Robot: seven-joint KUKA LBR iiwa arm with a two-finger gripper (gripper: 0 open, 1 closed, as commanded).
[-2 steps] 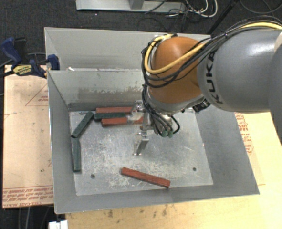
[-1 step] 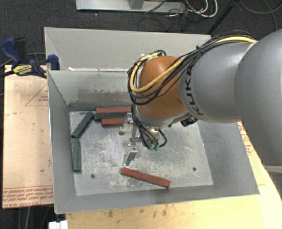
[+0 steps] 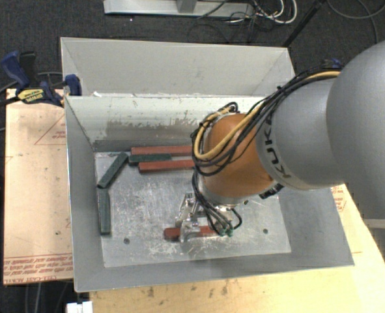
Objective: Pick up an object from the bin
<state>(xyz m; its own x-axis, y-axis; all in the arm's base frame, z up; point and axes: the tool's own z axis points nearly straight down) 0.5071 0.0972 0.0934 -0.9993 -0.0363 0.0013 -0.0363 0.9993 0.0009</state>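
Under the arm, bin [image 3: 146, 204]: grey metal, a few bars scattered on its floor.
Arm [image 3: 329, 129]: reaches in from the right, with an orange cover [image 3: 234, 158] and cables at the wrist.
Back bars: one dark green bar [image 3: 158, 151] and two red-brown bars [image 3: 166, 165], side by side by the rear wall.
Left bars: a tilted green bar [image 3: 113, 169] and a green bar [image 3: 104, 212] lying along the left wall.
Gripper [image 3: 193, 230]: low at front centre; open or closed, cannot tell.
Short red-brown bar [image 3: 172, 233]: on the floor right at the gripper, ends showing on either side.

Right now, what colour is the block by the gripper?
Reddish brown; the camera view shows the block at the gripper.
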